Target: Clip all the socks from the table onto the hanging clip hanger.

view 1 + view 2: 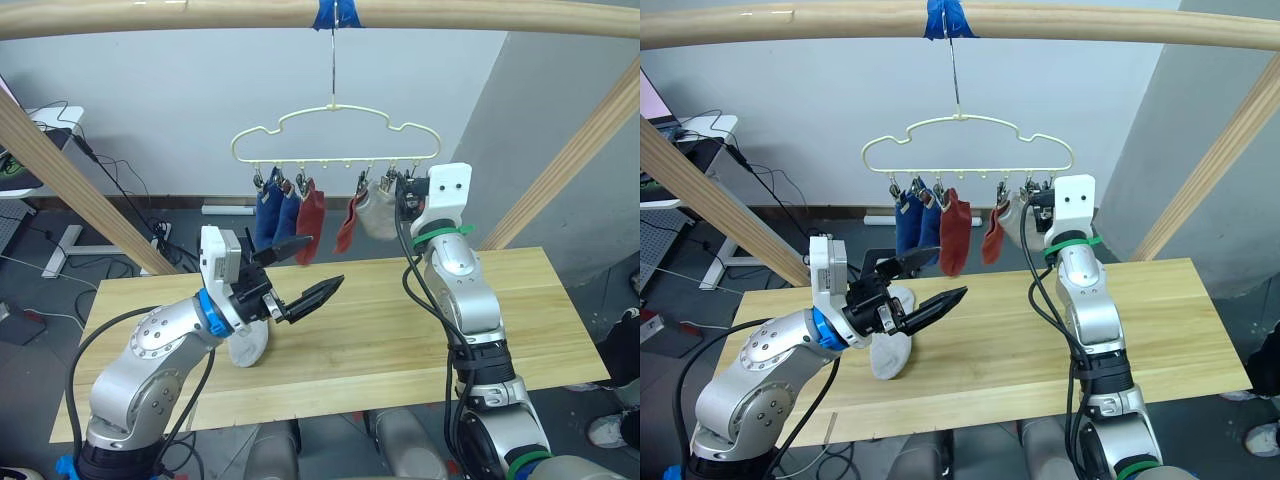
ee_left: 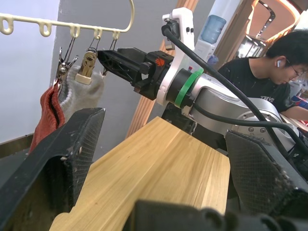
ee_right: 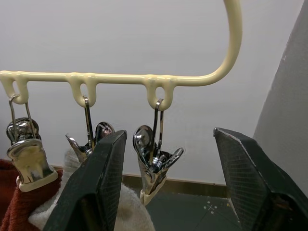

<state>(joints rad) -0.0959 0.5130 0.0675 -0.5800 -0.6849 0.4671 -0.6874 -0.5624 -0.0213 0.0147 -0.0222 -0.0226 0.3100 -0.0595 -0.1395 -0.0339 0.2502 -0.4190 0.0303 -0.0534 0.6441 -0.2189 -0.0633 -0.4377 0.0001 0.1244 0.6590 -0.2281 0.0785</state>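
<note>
The table (image 1: 400, 330) is a long light wooden plank top running left to right under a wooden pole (image 1: 200, 15), and the pale yellow clip hanger (image 1: 335, 135) hangs by its hook from that pole, above the table's far edge. On the hanger's row of clips hang five socks: two blue socks (image 1: 275, 215) at the left, two rust red socks (image 1: 311, 210) in the middle and one light grey sock (image 1: 378, 215) toward the right. The other grey sock (image 1: 248, 340) lies on the table at the near left, just under the left arm. The left gripper (image 1: 300, 270) hovers above that sock with its two black fingers spread apart and nothing between them. The right gripper (image 3: 166, 183) is raised to the hanger's right end, its fingers parted on either side of the last metal clip (image 3: 154, 163), apart from it and gripping nothing. A person (image 2: 269, 72) sits beyond the table on the right.
</note>
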